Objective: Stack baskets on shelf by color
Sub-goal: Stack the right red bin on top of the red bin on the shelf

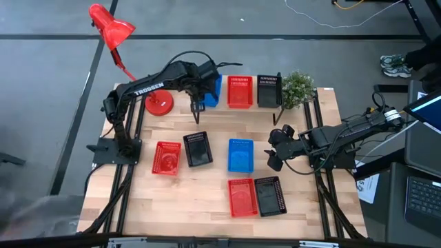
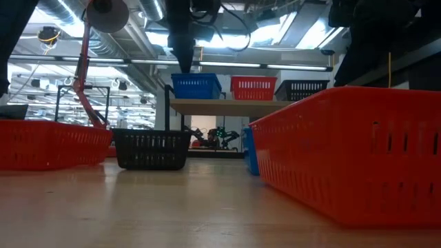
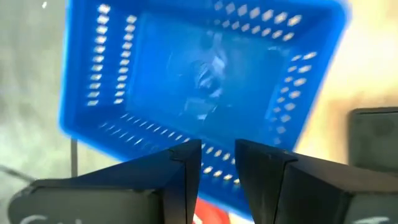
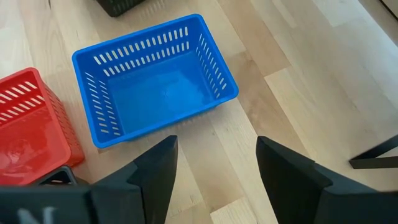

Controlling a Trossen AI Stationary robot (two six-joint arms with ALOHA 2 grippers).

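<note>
Left tool (image 1: 196, 109), fingers nearly closed on nothing, hangs by the shelf (image 2: 234, 106), where blue, red and black baskets sit. Right tool (image 4: 214, 163), spread and empty, faces the blue basket (image 4: 155, 78) on the worktop (image 1: 207, 200) before the shelf; it looks light, stiff and slick, best pinched at a rim wall.

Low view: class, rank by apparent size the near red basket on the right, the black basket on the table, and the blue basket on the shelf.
1. Near red basket, enlarged by nearness.
2. Black basket.
3. Blue basket on the shelf.

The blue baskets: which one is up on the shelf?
The blue basket under the left gripper, at the shelf's left end beside a red one. The other blue basket sits on the table by the right gripper.
</note>
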